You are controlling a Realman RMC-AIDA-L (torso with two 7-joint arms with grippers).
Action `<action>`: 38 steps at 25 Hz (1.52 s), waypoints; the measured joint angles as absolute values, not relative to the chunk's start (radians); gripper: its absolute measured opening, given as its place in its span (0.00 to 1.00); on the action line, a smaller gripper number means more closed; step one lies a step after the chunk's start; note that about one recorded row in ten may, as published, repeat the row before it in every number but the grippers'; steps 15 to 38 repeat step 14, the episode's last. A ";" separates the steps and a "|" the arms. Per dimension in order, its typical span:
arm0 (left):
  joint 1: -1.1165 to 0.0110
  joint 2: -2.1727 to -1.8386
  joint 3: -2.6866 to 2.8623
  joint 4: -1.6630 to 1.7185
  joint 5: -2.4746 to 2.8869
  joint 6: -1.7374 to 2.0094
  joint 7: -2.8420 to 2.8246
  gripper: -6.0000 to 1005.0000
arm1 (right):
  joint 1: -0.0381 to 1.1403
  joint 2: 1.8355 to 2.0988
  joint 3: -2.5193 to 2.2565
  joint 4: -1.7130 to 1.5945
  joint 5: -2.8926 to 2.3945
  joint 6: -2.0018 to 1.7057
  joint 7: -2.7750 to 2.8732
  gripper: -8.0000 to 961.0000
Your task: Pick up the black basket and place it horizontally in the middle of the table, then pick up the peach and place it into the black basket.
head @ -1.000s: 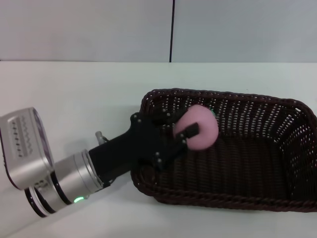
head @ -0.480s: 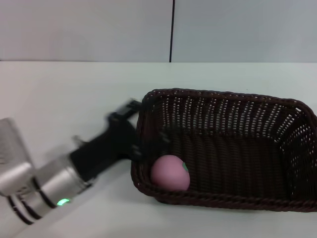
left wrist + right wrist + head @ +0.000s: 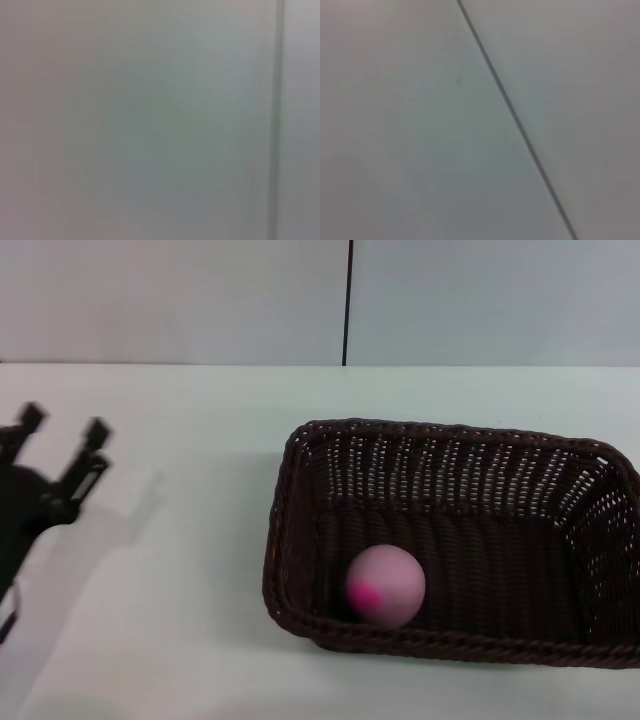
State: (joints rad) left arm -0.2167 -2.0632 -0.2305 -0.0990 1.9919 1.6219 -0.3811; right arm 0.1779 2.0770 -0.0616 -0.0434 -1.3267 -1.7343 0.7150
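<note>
The black basket [image 3: 480, 450] lies lengthwise on the white table [image 3: 180, 440], right of the middle in the head view. The pink peach [image 3: 386, 585] rests on the basket's floor near its front left corner, with a darker pink spot facing me. My left gripper [image 3: 62, 435] is open and empty at the far left edge, well clear of the basket, fingers pointing up and away. The right gripper is out of view. Both wrist views show only plain grey wall.
A grey wall with a dark vertical seam [image 3: 348, 300] stands behind the table. Bare tabletop lies between the left gripper and the basket.
The left gripper let go of the peach over the basket and drew back to the far left. The peach dropped in and rolled a little to the right on the basket floor.
</note>
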 joint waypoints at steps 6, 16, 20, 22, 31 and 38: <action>-0.159 -2.064 -0.317 -0.082 1.993 1.640 -0.356 0.79 | 0.175 2.078 -0.045 -0.028 -1.327 -1.725 0.694 0.63; -0.138 -2.066 -0.346 -0.081 1.993 1.645 -0.320 0.79 | 0.183 2.080 -0.041 -0.025 -1.327 -1.725 0.694 0.63; -0.138 -2.066 -0.346 -0.081 1.993 1.645 -0.320 0.79 | 0.183 2.080 -0.041 -0.025 -1.327 -1.725 0.694 0.63; -0.138 -2.066 -0.346 -0.081 1.993 1.645 -0.320 0.79 | 0.183 2.080 -0.041 -0.025 -1.327 -1.725 0.694 0.63; -0.138 -2.066 -0.346 -0.081 1.993 1.645 -0.320 0.79 | 0.183 2.080 -0.041 -0.025 -1.327 -1.725 0.694 0.63; -0.138 -2.066 -0.346 -0.081 1.993 1.645 -0.320 0.79 | 0.183 2.080 -0.041 -0.025 -1.327 -1.725 0.694 0.63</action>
